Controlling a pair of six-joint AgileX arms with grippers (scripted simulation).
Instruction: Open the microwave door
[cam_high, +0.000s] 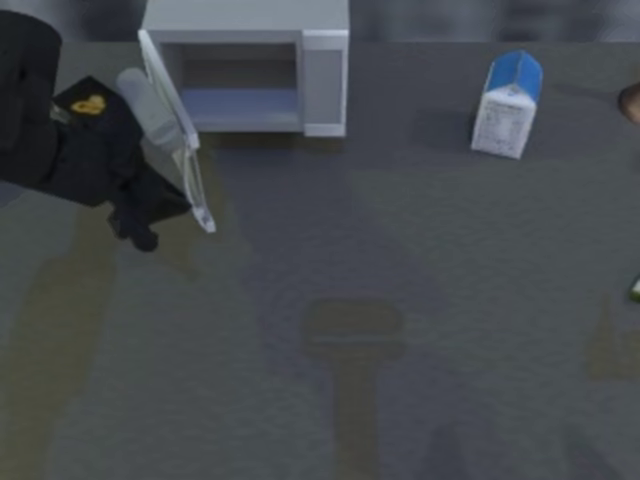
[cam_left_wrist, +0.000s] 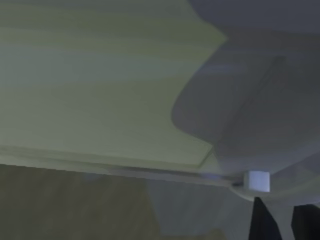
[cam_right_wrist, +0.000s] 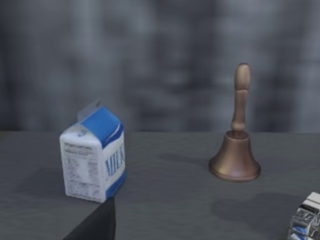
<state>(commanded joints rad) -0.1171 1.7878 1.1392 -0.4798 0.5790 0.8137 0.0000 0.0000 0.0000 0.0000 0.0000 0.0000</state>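
Observation:
The light grey microwave stands at the table's back, left of centre. Its cavity is exposed. The microwave door is swung out toward the front, hinged at the left, with its free edge near the table's left-centre. My left gripper sits on the door's outer face at that free edge, open with nothing between its fingers. In the left wrist view the translucent window fills the frame, and a white handle mount shows just above the left gripper. My right gripper is out of the top view.
A blue-and-white milk carton stands at the back right, also seen as the carton in the right wrist view. A bronze bell is beside it, and a shiny can is nearer the right arm. Something green touches the right edge.

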